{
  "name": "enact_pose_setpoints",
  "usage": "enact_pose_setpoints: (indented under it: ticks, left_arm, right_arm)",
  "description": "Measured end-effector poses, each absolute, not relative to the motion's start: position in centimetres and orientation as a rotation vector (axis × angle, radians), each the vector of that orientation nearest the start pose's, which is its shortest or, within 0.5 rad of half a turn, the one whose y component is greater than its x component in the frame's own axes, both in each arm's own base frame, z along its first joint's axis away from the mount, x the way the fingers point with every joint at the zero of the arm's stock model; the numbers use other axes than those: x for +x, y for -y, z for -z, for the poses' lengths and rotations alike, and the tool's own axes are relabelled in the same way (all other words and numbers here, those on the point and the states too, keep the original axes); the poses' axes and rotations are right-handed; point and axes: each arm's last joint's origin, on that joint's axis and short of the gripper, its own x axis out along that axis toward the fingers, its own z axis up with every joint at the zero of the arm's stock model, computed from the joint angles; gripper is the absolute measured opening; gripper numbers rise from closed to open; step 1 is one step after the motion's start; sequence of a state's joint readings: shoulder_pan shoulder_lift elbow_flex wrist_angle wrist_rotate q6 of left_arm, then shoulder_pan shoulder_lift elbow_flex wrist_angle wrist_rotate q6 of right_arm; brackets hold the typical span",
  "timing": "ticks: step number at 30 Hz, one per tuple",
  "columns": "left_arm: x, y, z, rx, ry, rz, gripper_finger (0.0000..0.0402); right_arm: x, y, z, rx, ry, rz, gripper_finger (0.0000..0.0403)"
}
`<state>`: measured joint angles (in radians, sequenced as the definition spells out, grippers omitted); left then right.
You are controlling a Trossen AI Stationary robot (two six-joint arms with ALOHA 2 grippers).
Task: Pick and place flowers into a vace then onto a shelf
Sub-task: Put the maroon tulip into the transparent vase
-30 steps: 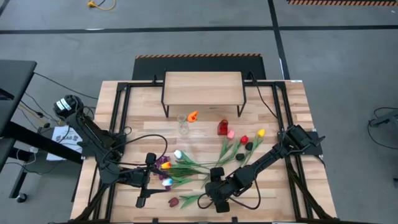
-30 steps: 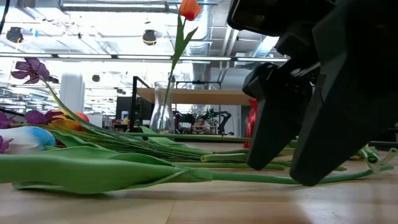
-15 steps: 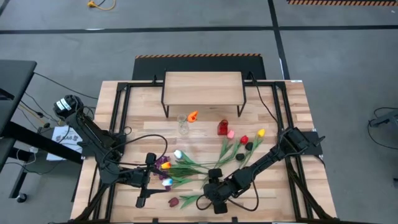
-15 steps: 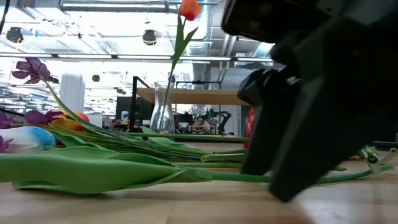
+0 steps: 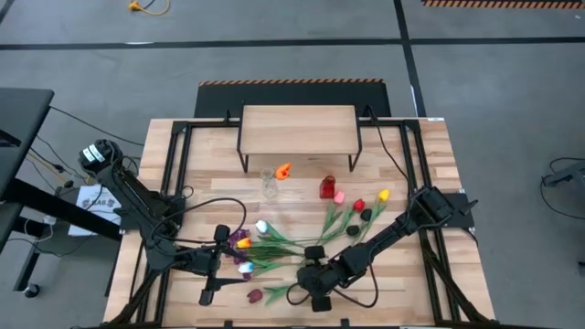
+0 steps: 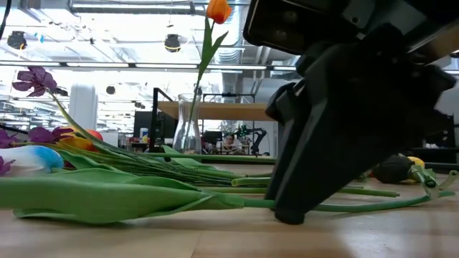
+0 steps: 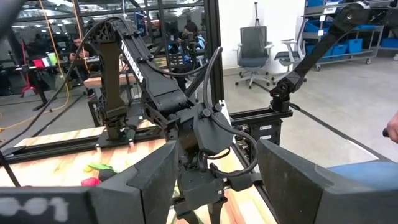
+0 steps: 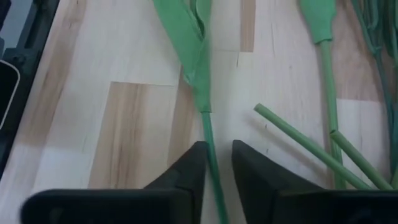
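Observation:
Tulips [image 5: 274, 242] lie in a loose heap on the table's middle, stems crossing. One orange tulip [image 5: 283, 170] stands in the clear glass vase [image 5: 268, 185], in front of the shelf [image 5: 297, 128]. A dark-headed tulip [image 5: 256, 295] lies near the front edge. My right gripper [image 5: 309, 294] is down at the table over that tulip's stem, open by a narrow gap, one finger on each side of the stem [image 8: 210, 134]. My left gripper [image 5: 210, 274] hovers level left of the heap, open and empty [image 7: 217, 186]. My right gripper [image 8: 219, 149] comes slanting down from the table's right, with its fingers [image 8: 249, 168] across the dark tulip's stem below the leaf. Bare wood shows between the stem and one finger. Whether the other finger touches it I cannot tell. The stem lies flat on the table.
A red object [image 5: 327, 187] stands right of the vase. More tulip heads, red, yellow and pink [image 5: 361, 206], lie toward the right arm. Black frame rails [image 5: 178, 164] run along both table sides. Bare wood lies between the shelf and the heap.
My right gripper's fingers have drawn together from wide apart to a narrow gap around the dark tulip's stem, staying low at the table. The stem and the other flowers have not shifted.

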<state>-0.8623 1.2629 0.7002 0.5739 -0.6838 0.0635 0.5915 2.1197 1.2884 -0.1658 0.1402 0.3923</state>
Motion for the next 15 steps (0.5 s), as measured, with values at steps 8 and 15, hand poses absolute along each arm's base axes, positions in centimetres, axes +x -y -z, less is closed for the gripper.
enact_pose_setpoints:
  ticks: [8, 15]
  left_arm:
    - [18.91, 19.28, -27.62, 0.055, 0.014, 0.179, 0.0210]
    - [18.90, 19.37, -27.53, 0.093, 0.011, 0.214, 0.0210]
  right_arm:
    - [35.20, -23.17, -11.01, 0.016, -0.974, -0.234, 0.0013]
    - [35.27, -23.50, -11.58, 0.045, -0.943, -0.274, 0.0006]
